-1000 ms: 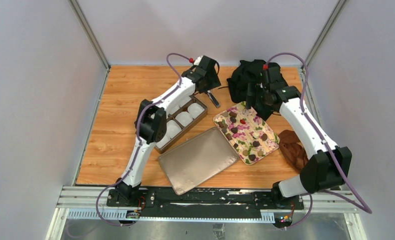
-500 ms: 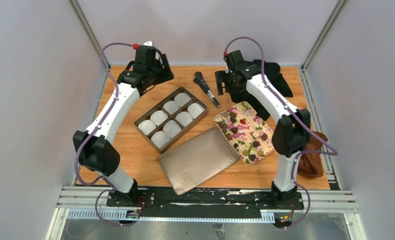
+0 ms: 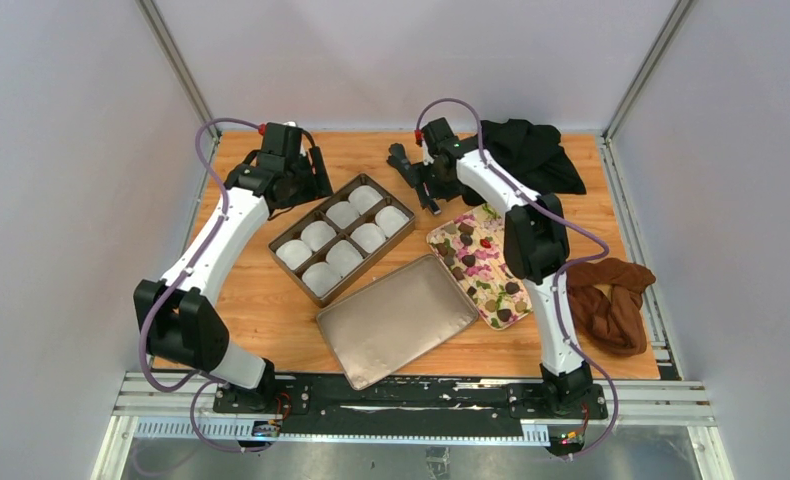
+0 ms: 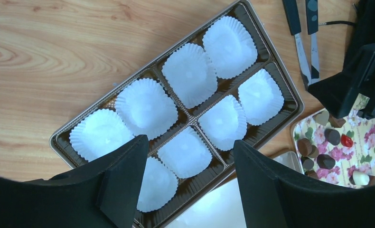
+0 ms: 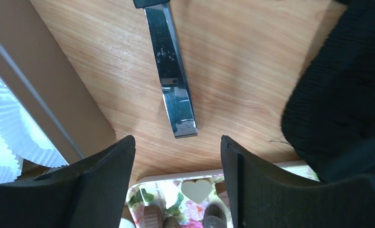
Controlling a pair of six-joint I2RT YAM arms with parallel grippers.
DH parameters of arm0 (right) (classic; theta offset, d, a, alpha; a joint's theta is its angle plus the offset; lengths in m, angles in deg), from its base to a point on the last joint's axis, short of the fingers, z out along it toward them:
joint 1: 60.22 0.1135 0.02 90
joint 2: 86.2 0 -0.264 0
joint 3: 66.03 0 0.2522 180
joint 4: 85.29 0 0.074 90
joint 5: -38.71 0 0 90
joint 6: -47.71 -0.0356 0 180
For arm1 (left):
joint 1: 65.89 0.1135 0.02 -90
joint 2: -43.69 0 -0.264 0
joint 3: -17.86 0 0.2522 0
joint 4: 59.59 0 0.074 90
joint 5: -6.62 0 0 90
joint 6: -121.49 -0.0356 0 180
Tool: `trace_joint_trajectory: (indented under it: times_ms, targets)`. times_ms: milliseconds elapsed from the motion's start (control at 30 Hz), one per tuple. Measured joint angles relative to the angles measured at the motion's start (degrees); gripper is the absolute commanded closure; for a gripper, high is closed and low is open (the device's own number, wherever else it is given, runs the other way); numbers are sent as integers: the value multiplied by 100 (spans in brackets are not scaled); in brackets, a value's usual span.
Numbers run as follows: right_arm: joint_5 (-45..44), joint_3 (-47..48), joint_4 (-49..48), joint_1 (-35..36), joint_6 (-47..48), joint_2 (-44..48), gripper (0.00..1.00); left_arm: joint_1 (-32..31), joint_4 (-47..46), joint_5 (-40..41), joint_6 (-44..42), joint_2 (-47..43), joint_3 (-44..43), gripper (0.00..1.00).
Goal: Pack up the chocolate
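Wood-grain laminate forms the surface on which you see every item. Left of centre lies a bronze-toned rectangular box, divided into four compartments. Each compartment holds two white fluted paper cups. A flat, satin-metal lid lies just beside the box on its near side.

The chocolate, small dark brown round and heart-shaped pieces, sits scattered on a glossy floral tray right of the box. Among them you can also make out one red piece and a pale heart. Steel tongs with black handles lie flat on the wood between the box's far corner and the tray.

Your left fingers, matte black and wedge-shaped, stand spread wide, with the box's cups showing between them. Your right fingers, likewise spread wide, hang over the tongs' blade tip and the tray's far rim.

A crumpled black cloth lies at the far right. A rust-brown cloth, bunched in soft folds, lies near the right edge, beside the tray.
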Motion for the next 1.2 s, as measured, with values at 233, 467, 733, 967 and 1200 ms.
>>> trace_joint_trajectory:
  times_ms: [233, 467, 733, 967, 1200]
  targets:
    - [74, 247, -37, 0, 133, -358, 39, 0, 0, -35, -2, 37, 20, 29]
    - [44, 166, -232, 0, 129, -468, 48, 2, -2, -289, -2, 352, 11, 30]
    - [317, 61, -505, -9, -46, -470, 68, 0, -4, -330, -55, 393, 9, 30]
    - [761, 59, -647, -105, -223, -470, 78, 0, 7, -256, -308, 393, -177, 30]
    - [1370, -251, -789, -258, -323, -354, 79, 2, 22, -216, -411, 393, -227, 30]
